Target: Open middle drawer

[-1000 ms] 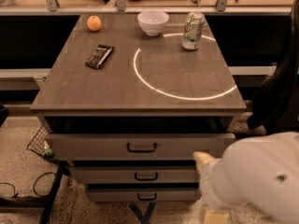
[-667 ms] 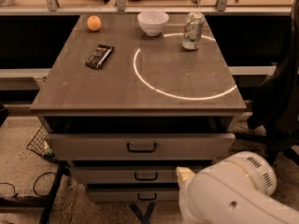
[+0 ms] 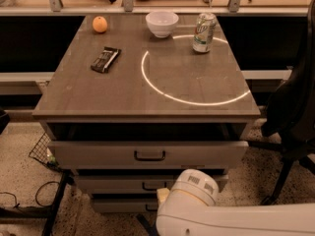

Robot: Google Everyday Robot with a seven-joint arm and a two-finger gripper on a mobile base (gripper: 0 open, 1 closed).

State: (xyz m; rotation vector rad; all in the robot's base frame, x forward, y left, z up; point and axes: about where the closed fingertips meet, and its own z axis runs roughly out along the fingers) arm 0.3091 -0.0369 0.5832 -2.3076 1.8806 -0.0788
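**Gripper low at the drawer fronts, its grip not readable; the arm has swung in**

The gripper (image 3: 163,195) shows only as a small pale piece beside the arm's round joint, so I cannot tell if it is wide or closed, or if it has hold of anything. It sits low, just in front of the cabinet, at the level of the middle drawer (image 3: 113,183) and near that drawer's small dark handle (image 3: 149,186).

A second ago the white arm (image 3: 231,220) filled the lower right corner, well to the side of the handles. Now it lies across the bottom of the view and its joint covers the right part of the middle drawer's front. The drawers themselves look unchanged. The top drawer (image 3: 98,154) stands a little out from under the tabletop (image 3: 123,92), as before. The middle drawer is not pulled further out than it was.

My judgement is that this is the approach step. The arm has lined up with the right handle, but the pull has not begun.
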